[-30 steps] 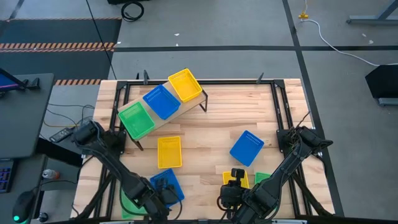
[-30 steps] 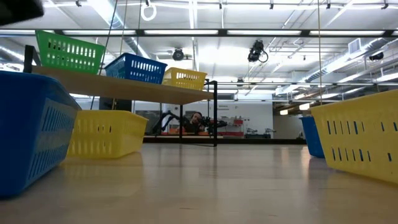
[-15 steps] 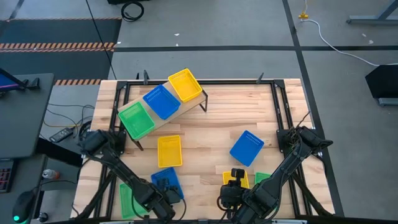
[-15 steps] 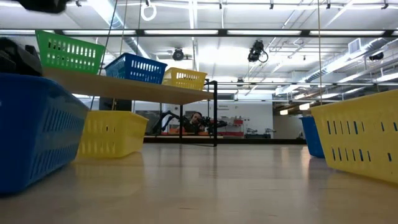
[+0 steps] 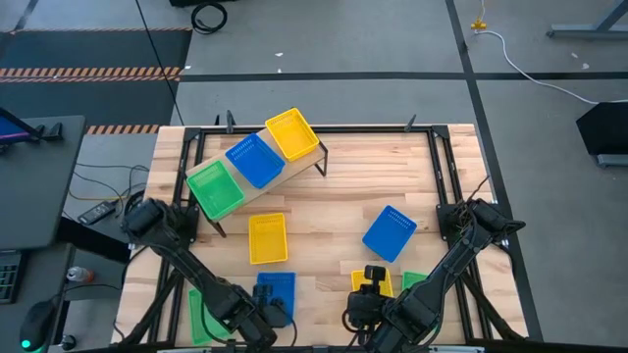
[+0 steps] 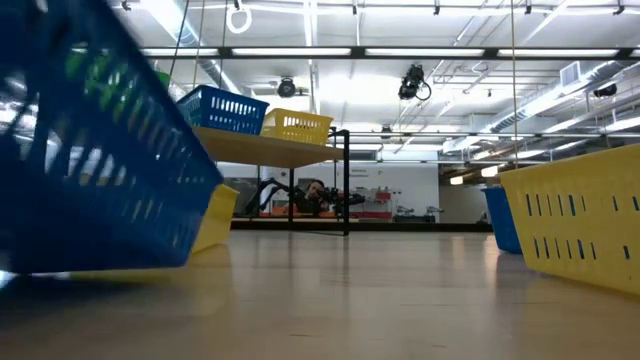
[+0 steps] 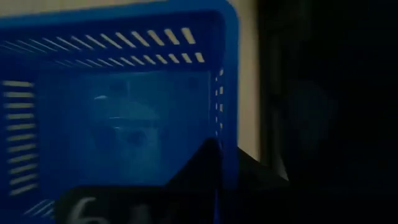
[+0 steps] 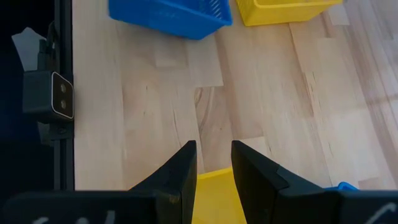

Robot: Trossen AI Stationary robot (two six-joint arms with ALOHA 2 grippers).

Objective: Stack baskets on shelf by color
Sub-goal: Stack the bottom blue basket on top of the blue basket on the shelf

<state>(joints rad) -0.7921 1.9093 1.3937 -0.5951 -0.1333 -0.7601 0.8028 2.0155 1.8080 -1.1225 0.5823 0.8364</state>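
Behind blue basket (image 6: 95, 160), shelf (image 6: 270, 150) half-hidden

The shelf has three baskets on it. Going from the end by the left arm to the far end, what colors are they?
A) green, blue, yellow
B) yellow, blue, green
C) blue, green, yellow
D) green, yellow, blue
A: in the high view the shelf holds the green basket at the left arm's end, then the blue basket, then the yellow basket.
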